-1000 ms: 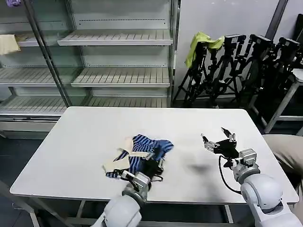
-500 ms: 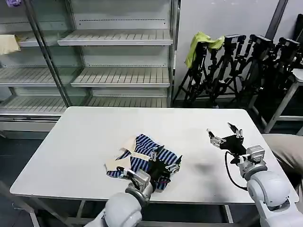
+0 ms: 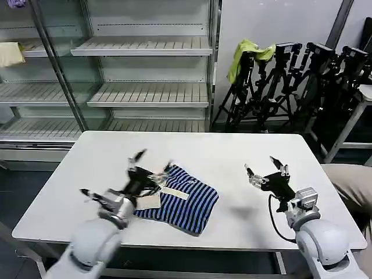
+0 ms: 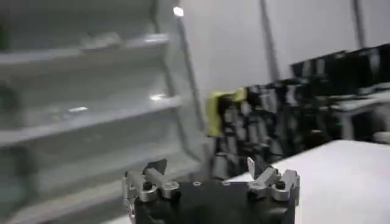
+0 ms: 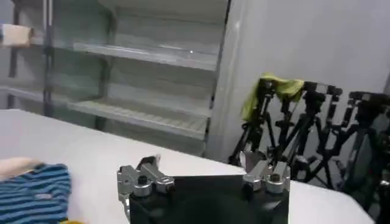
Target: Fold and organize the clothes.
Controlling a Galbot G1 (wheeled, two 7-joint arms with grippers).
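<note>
On the white counter (image 3: 87,168), the striped shirt (image 3: 185,199) lies folded in a compact bundle near the front edge, long axis slanting toward the robot's right. Left claw (image 3: 152,163), spread wide and empty, hovers at its collar end, nearer. Right claw (image 3: 264,172), also wide and empty, waits well apart.

We see the soft knit shirt with thin blue and navy stripes and cream-white trim (image 3: 186,200) lying folded into a compact, roughly rectangular bundle on the white table (image 3: 104,157), near its front edge and about midway along it, cream trim showing at its left end.
</note>
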